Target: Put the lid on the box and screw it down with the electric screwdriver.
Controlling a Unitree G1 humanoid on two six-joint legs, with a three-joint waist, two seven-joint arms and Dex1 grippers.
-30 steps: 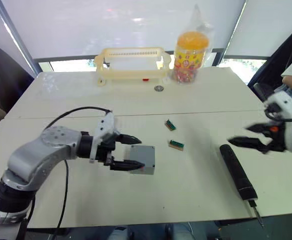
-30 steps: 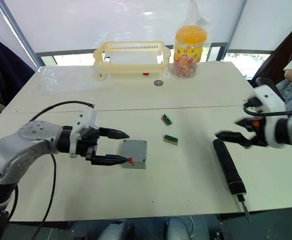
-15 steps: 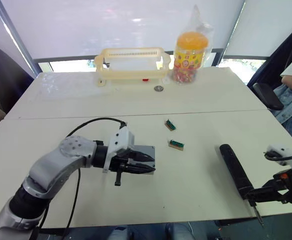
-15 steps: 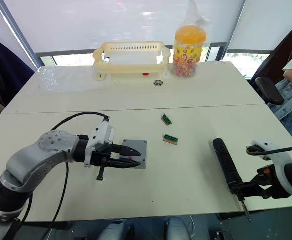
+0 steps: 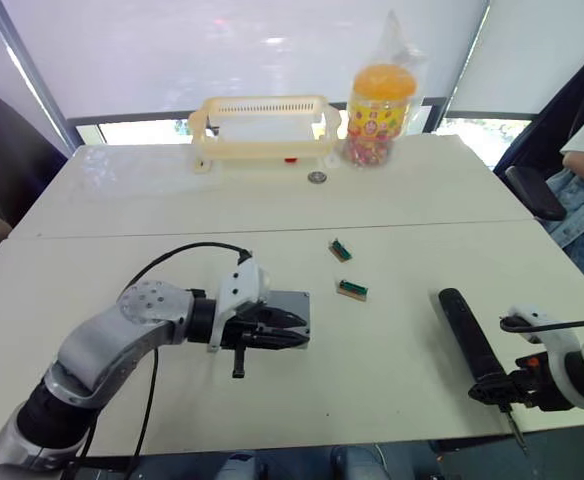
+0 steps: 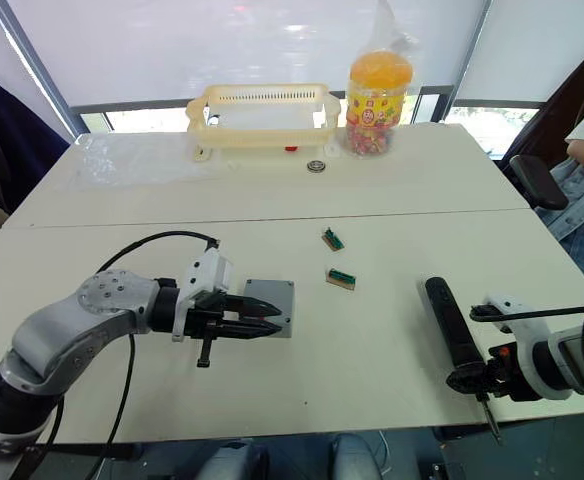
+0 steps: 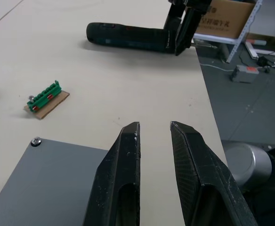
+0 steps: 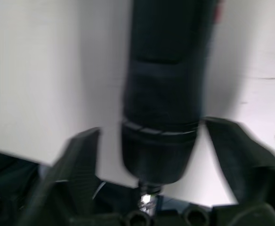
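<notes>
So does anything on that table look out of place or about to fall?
The electric screwdriver lies at the table's front edge with its metal bit poking past it, just where the right gripper is reaching. Nothing looks spilled or broken.

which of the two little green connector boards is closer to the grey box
The green board nearer the robot, beside the box; the other green board lies farther back toward the basket.

readable Chinese characters on the cardboard carton, jar label illegible
</notes>
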